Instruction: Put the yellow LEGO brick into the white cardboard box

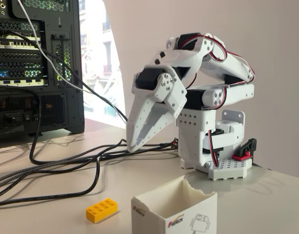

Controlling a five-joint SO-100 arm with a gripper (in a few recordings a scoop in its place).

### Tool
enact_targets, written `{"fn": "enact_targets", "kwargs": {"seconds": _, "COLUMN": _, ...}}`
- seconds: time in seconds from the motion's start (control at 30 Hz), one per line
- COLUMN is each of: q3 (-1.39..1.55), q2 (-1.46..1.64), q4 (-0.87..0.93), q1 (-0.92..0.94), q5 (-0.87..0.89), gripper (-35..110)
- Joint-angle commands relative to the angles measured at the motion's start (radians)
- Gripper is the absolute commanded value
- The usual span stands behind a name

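The yellow LEGO brick [102,210] lies flat on the pale table near the front, studs up. Just to its right stands the white cardboard box [174,208], open at the top with a ragged rim, a red-black logo and a robot drawing on its front. My white gripper [133,146] hangs to the left of the arm's base, well behind and above both. Its fingers point down and lie together, with nothing between them.
A black computer tower [37,68] stands at the back left. Several black cables [66,165] run across the table from it toward the white studded base plate [231,168]. Bare table lies around the brick.
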Motion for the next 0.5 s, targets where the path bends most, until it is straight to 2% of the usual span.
{"fn": "enact_targets", "kwargs": {"seconds": 0.0, "q3": -0.175, "q2": -0.083, "q4": 0.002, "q1": 0.014, "q5": -0.023, "gripper": -9}}
{"fn": "enact_targets", "kwargs": {"seconds": 0.4, "q3": -0.242, "q2": -0.281, "q4": -0.071, "q1": -0.031, "q5": -0.023, "gripper": -9}}
{"fn": "enact_targets", "kwargs": {"seconds": 0.47, "q3": -0.278, "q2": -0.359, "q4": -0.078, "q1": -0.038, "q5": 0.021, "gripper": -9}}
